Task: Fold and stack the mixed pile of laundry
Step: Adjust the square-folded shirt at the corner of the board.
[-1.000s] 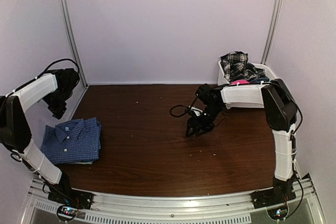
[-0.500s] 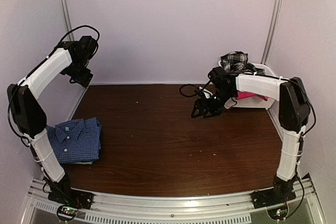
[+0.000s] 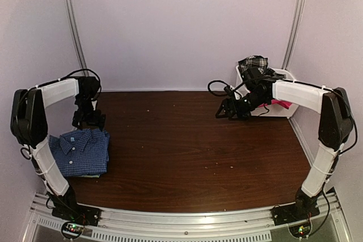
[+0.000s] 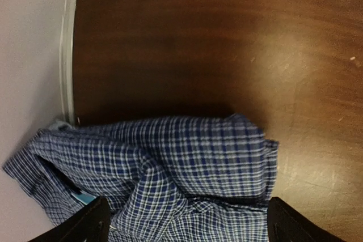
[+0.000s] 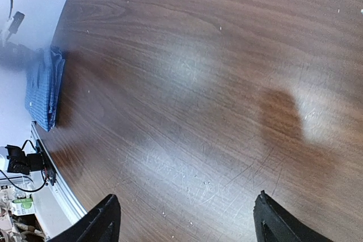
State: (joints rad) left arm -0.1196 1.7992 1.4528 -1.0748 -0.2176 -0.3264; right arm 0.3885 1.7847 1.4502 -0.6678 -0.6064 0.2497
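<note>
A folded blue small-check button shirt (image 3: 79,151) lies at the table's left edge, with a sliver of light blue cloth (image 4: 83,197) showing under it. My left gripper (image 3: 88,124) hangs open just over the shirt's far edge. In the left wrist view the checked shirt (image 4: 181,162) fills the space below the left gripper (image 4: 187,225), whose fingers stand apart. A black-white plaid piece (image 3: 253,63) and a hot pink piece (image 3: 282,103) sit in the white basket (image 3: 290,76). My right gripper (image 3: 225,110) is open over bare table beside the basket, with nothing between the fingers of the right gripper (image 5: 187,219).
The brown table (image 3: 181,145) is walled at the back and on both sides. The basket stands in the back right corner. The right wrist view shows the folded shirt (image 5: 44,86) far off at the table's left edge and the metal front rail (image 5: 54,188).
My left arm swung up along the back wall, then came down over the shirt's far edge. My right gripper moved back and right toward the basket, and its fingers spread wider.
</note>
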